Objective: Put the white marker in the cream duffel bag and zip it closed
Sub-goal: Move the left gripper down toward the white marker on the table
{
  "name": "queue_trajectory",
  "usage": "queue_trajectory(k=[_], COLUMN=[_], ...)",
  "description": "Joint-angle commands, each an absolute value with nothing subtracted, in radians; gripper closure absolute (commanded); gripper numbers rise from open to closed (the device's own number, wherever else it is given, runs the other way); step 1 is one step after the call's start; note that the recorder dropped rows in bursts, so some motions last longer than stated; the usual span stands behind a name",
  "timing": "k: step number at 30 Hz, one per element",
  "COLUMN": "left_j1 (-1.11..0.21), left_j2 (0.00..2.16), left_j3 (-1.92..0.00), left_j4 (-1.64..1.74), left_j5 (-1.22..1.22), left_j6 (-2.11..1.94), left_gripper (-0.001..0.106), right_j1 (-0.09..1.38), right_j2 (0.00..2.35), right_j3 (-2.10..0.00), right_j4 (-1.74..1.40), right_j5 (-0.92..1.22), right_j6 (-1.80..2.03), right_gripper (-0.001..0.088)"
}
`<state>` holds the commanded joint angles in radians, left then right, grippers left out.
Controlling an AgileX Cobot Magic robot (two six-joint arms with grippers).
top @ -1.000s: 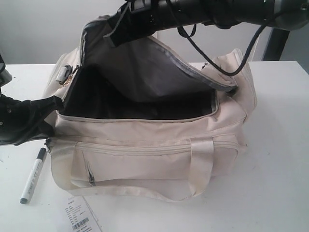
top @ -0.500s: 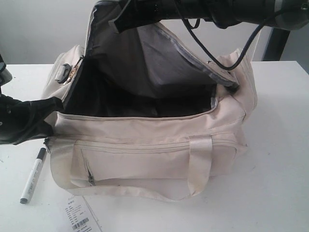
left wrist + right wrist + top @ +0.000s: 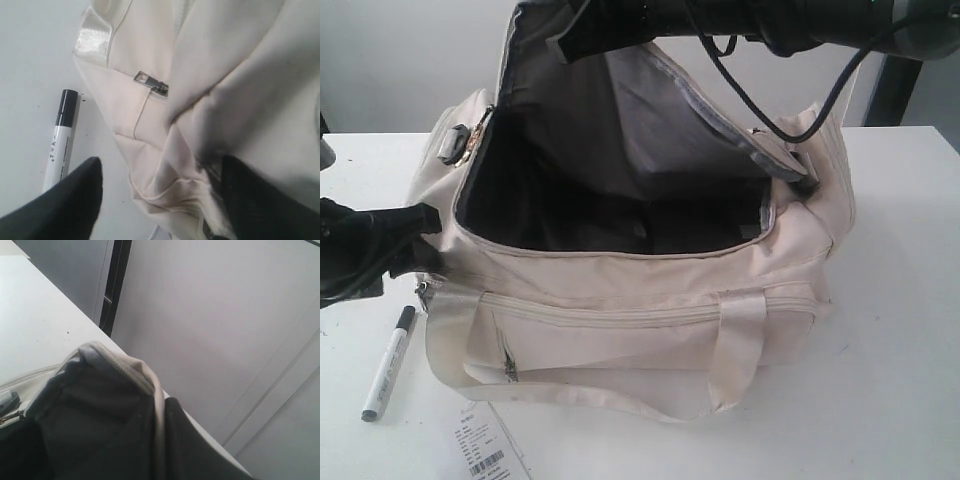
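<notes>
The cream duffel bag (image 3: 620, 310) stands on the white table with its top flap (image 3: 650, 120) held up, and the dark lining shows inside. My right gripper (image 3: 565, 42) is shut on the flap's zipper edge (image 3: 150, 385), high above the bag's left end. The white marker (image 3: 388, 362) lies on the table by the bag's front left corner, black cap toward the bag. My left gripper (image 3: 420, 240) is open at the bag's left end, with the bag's corner fabric (image 3: 200, 165) between its spread fingers and the marker (image 3: 61, 137) just beside one finger.
A white paper tag with a barcode (image 3: 490, 452) lies at the table's front edge, below the bag. A looped strap handle (image 3: 735, 350) hangs down the bag's front. The right arm's black cable (image 3: 760, 105) dangles over the flap. A metal zipper pull (image 3: 151, 83) sits on the bag's end.
The right gripper has lifted the flap higher and the bag's mouth has opened wider. The left gripper has drawn back slightly to the left. The marker has not moved.
</notes>
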<state>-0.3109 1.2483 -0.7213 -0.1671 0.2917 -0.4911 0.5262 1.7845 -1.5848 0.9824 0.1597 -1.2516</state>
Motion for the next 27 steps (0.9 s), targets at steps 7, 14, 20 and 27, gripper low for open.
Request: queue_trajectory(k=[7,14,20,27], left_j1=[-0.311,-0.311,-0.311,-0.311], left_j2=[1.191,1.091,1.046,1.046], left_j3=[-0.721,-0.721,-0.721,-0.721], left_j4=[-0.094,0.007,0.016,0.203], left_j5=[0.312,0.325,0.311,0.469], left_j6=[-0.444,-0.444,-0.345,-0.256], left_gripper=[0.026,0.026,0.027,0.063], right_j1=[0.526,0.526,0.526,0.526], right_j2=[1.785,1.785,1.785,1.785], right_j3=[-1.585,-1.585,-1.585,-1.585], right_j4=[0.986,0.986,0.986,0.986], right_j5=[0.158,0.160,0.160,0.160], right_j6=[-1.252,-1.252,-1.252,-1.252], right_gripper=[0.0868,0.0868,0.0868,0.0868])
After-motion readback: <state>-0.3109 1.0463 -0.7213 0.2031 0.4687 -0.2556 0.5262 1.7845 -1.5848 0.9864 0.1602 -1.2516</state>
